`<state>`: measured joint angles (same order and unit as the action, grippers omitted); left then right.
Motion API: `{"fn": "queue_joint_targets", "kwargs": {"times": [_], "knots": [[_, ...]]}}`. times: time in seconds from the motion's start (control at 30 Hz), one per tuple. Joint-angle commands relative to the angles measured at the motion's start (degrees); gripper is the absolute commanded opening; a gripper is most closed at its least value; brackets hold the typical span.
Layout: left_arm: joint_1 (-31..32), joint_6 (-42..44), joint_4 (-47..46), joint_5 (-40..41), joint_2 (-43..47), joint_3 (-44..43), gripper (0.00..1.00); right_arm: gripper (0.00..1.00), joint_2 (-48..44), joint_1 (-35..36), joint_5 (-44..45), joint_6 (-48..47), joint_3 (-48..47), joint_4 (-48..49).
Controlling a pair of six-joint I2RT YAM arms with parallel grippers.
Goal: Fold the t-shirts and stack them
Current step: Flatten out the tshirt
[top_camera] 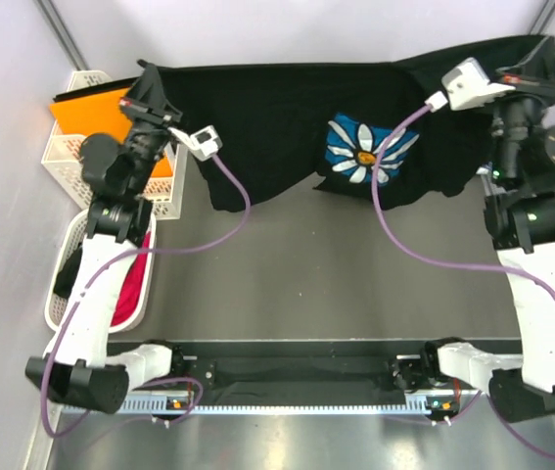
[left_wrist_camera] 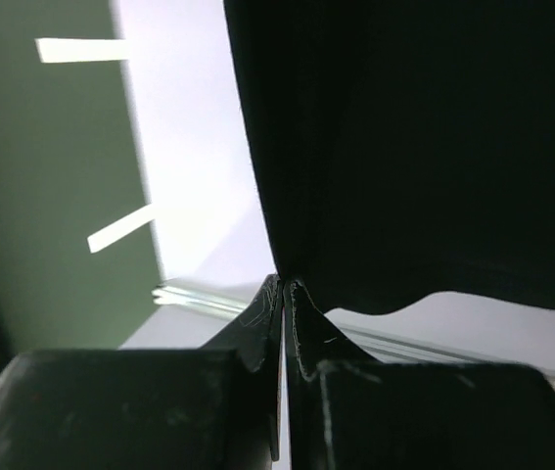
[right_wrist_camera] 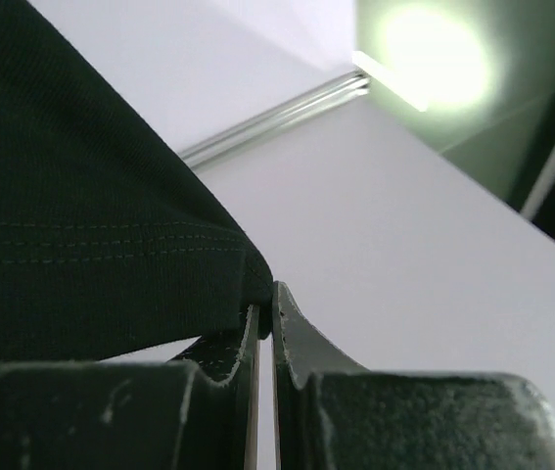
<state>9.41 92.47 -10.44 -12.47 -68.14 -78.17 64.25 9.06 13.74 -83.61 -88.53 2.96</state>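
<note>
1. The grey table (top_camera: 306,284) lay bare across its middle and near half, from 3 o'clock round through 6 to about 8. That was the open room for laying cloth flat.
2. The black t-shirt (top_camera: 267,117) hung spread along the far edge at 12 o'clock, held by two top corners. Its lower part hung in the air above the table, and the white-and-blue flower print (top_camera: 367,149) sat crumpled toward 1 o'clock.
3. I judged it light, limp and not slippery. It would drape and crease wherever unsupported, so corners and the stitched hem were the places to pinch, never the slack middle.
4. Two white lattice baskets (top_camera: 67,157) stood at 9 o'clock, close beside the left arm. The farther one held an orange folder (top_camera: 86,110). The nearer one held red cloth (top_camera: 138,279), possibly another shirt, though too little showed to be sure.
5. The left gripper (top_camera: 152,90) at 10 o'clock was pinched tight on the shirt's corner, and its wrist view showed the fingers (left_wrist_camera: 301,333) meeting on black fabric.
6. The right gripper (top_camera: 536,64) at 2 o'clock was likewise clamped on the hem (right_wrist_camera: 111,245), near the side wall.
7. With walls close at 12 and 3 and baskets at 9, drawing the shirt toward 6 looked the safe direction.
</note>
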Motion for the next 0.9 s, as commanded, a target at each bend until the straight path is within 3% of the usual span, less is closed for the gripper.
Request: {"fn": "queue_joint_targets", "kwargs": {"times": [0.0,0.37,0.47,0.6,0.7,0.8,0.87], "knots": [[-2.03,-1.85,-9.15,2.45,5.11,-0.23,0.00,0.00,-3.34,-2.38,1.21,-1.64,-6.21,8.63],[-2.03,3.24,-10.92,3.76,0.91,-4.44,0.00,0.00,4.29,-3.26,-4.07,-6.39,-12.62,20.85],[-2.99,3.61,-6.01,3.34,-4.71,-9.62,0.00,0.00,10.35,-4.31,-4.85,-0.62,-20.34,11.60],[-4.57,3.51,12.23,2.28,-16.63,-24.53,0.00,0.00,18.87,-6.51,-11.27,1.44,-26.25,-1.98],[-5.89,5.69,14.47,1.66,-25.86,-32.00,0.00,0.00,25.72,-7.04,-13.47,0.03,-29.85,-7.36],[-6.33,6.41,11.32,2.88,-36.14,-41.75,0.00,0.00,33.36,-7.21,-11.46,-1.11,-33.10,0.69],[-6.33,7.37,6.24,3.85,-41.61,-50.36,0.00,0.00,37.59,-7.13,-8.39,-3.12,-36.61,11.69]]}}
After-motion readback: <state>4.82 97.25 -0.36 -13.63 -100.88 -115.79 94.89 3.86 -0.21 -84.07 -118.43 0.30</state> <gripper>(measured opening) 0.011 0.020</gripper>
